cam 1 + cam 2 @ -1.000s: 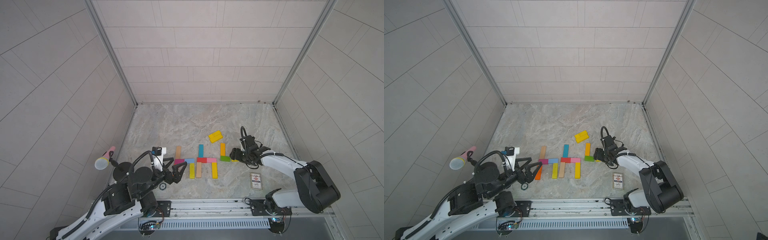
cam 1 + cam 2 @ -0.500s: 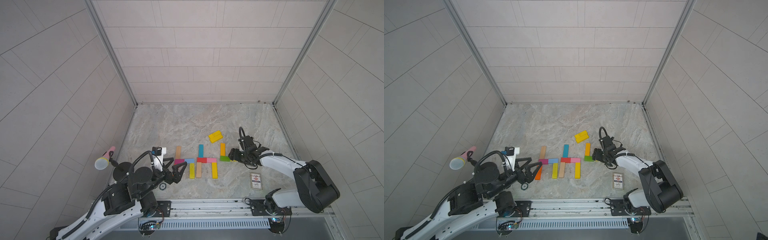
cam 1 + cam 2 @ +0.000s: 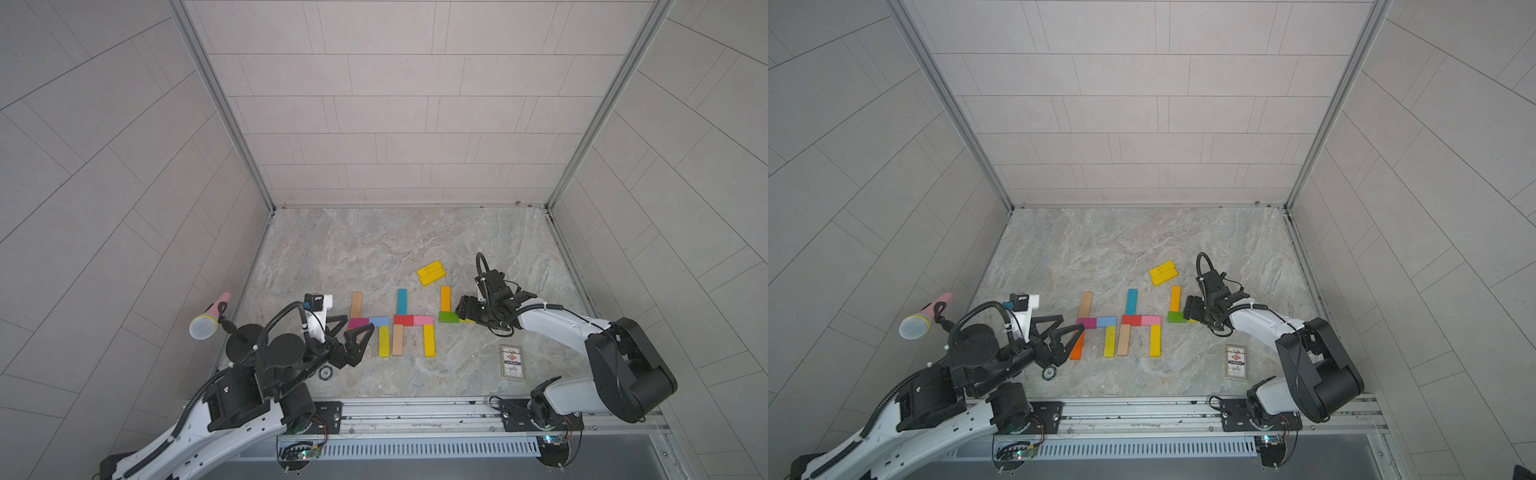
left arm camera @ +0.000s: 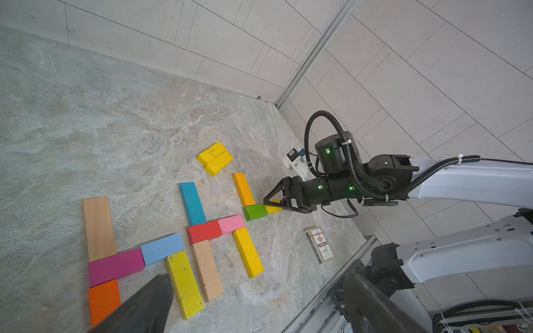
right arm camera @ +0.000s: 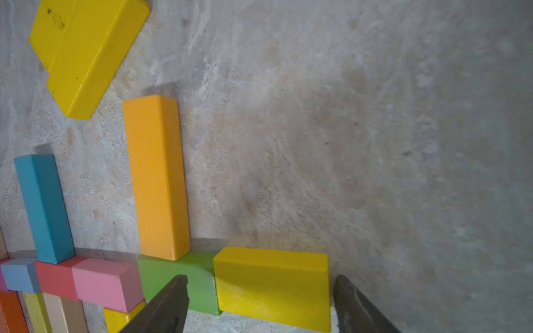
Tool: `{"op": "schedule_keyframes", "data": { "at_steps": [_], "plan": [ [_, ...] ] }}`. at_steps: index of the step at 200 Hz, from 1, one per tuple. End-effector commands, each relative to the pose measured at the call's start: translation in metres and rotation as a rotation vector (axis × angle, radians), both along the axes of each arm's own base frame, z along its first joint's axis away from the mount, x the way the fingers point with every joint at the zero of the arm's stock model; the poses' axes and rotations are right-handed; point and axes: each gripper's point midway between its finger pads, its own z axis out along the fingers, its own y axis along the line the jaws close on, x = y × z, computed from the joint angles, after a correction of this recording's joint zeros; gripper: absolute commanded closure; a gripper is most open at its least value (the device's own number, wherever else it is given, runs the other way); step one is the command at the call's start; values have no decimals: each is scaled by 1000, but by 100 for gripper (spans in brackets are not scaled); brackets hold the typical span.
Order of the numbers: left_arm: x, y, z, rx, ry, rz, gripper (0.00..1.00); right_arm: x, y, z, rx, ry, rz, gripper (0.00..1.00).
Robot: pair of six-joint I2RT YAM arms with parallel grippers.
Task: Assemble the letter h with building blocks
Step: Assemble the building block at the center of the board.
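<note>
Soft, even light casts only faint shadows; picture edges bow, and the nearest foreground blurs.

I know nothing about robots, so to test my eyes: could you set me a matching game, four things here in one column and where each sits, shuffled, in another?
Things:
1 green block
2 card box
3 microphone
4 two loose yellow blocks

Places:
A tilted, side by side, touching no other block
B touching the long amber block's near end
C raised on a stand at the side
D flat, alone, beside the right arm

Pairs: 1-B, 2-D, 3-C, 4-A
</note>
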Motion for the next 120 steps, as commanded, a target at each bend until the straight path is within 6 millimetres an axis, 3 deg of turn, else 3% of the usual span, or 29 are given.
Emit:
{"op": "schedule_keyframes", "data": {
  "at_steps": [1,33,60,81,120],
  "plan": [
    [1,-1,1,-3,-7,3,0,6,-5,23,-39,-39,1,18],
    [3,-3,-1,8,1,3,0,11,-10,57,-70,-105,21,18],
    [13,-21,-9,69,51,-3,0,7,-17,73,-86,-164,22,24],
    [22,-58,-19,146,122,-78,0,3,-19,78,-81,-204,30,28],
    [56,-115,-57,304,199,-109,8,7,-19,78,-99,-214,53,32]
  ]
}}
